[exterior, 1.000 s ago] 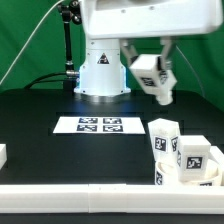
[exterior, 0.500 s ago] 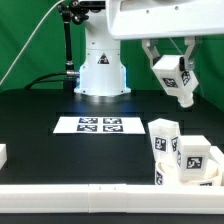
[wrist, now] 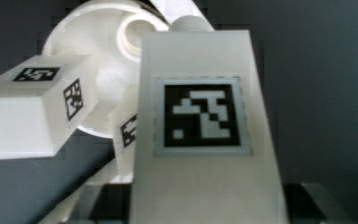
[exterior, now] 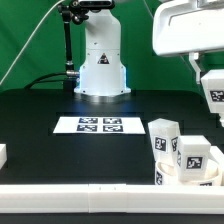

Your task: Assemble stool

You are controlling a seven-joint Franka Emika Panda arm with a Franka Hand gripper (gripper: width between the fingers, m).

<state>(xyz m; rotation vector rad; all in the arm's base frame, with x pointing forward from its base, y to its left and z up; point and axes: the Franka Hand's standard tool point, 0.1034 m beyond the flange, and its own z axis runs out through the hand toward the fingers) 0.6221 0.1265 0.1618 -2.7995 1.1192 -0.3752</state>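
White plastic leg (exterior: 213, 90) is clamped in the gripper (exterior: 209, 78) and carried high at the exterior view's right edge, partly cut by the frame. The jaws are closed on the leg's sides. Wrist view agrees: the leg (wrist: 201, 110) fills the centre, tag toward the camera, near end seated between the jaws. It touches nothing else.

Seat (exterior: 205, 178): a round white disc resting on the black table (exterior: 40, 110) at the exterior view's lower right, just behind the front border rail (exterior: 80, 190). Two standing legs (exterior: 164, 138) rise from it, upright and close together. Cannot tell whether they are fastened.

Key relation: the seat lies below the held leg, somewhat toward the exterior view's left and nearer that camera, with a clear vertical gap between them. The leg's long axis reads near upright, slightly tilted, free end down. In the wrist view the seat (wrist: 96, 45) shows past the free end but off to one side of the axis, with one of the standing legs (wrist: 34, 100) beside it.

Judgement: the leg is not yet over a free socket. The next move calls for a traverse toward the seat before any descent, keeping clear of the standing legs. The free socket itself is visible in the wrist view.

Marker board (exterior: 99, 125) lies well apart, toward the exterior view's left, and is not involved.
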